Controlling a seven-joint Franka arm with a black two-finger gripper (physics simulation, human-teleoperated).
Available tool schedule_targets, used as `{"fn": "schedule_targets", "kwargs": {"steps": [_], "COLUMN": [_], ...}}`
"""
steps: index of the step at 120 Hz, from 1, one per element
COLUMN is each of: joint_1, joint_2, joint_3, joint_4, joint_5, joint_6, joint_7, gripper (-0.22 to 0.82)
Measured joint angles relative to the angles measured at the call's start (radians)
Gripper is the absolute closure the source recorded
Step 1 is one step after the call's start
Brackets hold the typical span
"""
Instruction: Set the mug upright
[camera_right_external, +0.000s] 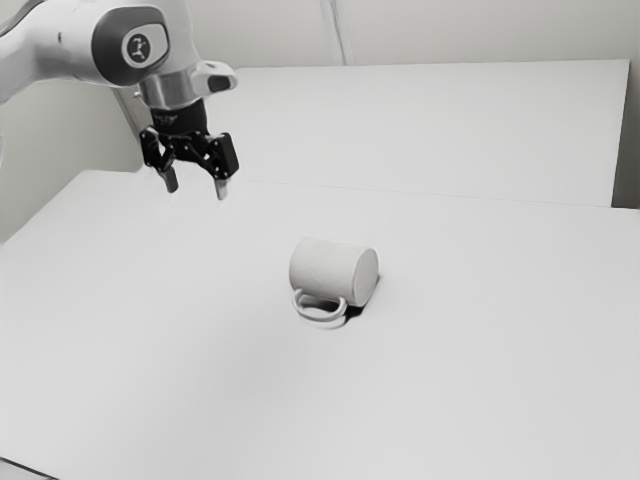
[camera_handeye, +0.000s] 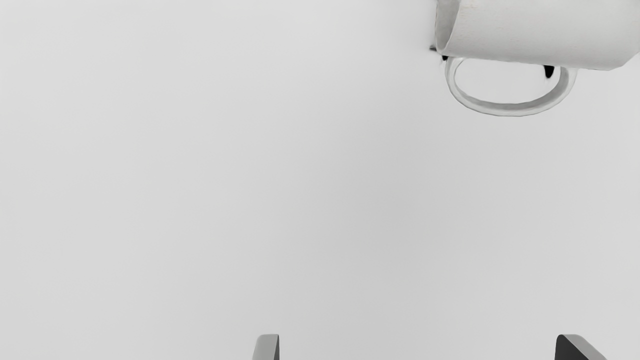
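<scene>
So my claw (camera_right_external: 196, 191) is hanging above the table (camera_right_external: 180, 350), fingers spread wide with nothing between them, off to the exterior view's left of the mug and well apart from it. The mug (camera_right_external: 330, 268) is lying on its side on the tabletop, base toward the exterior view's right, handle (camera_handeye: 510, 109) sticking out from its side.

The exterior view looks from the side of the arm (camera_right_external: 60, 45), standing farther back and facing slantwise down over the table (camera_right_external: 200, 380). The wrist view faces down from the gripper (camera_right_external: 197, 188), much nearer, and both views share the mug (camera_right_external: 330, 270) and the tabletop beside it.
</scene>
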Motion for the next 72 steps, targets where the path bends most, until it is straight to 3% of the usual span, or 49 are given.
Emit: {"fn": "schedule_targets", "kwargs": {"steps": [11,36,72], "joint_1": [0.001,0.046,0.023], "joint_2": [0.000,-0.013,0.027], "joint_3": [0.026,0.015,0.014], "joint_4": [0.011,0.002,-0.084], "joint_5": [0.000,-0.005,-0.174], "joint_6": [0.042,0.088,0.201], "joint_7": [-0.008,-0.023,0.010], "gripper": [0.00,0.00,0.00]}}
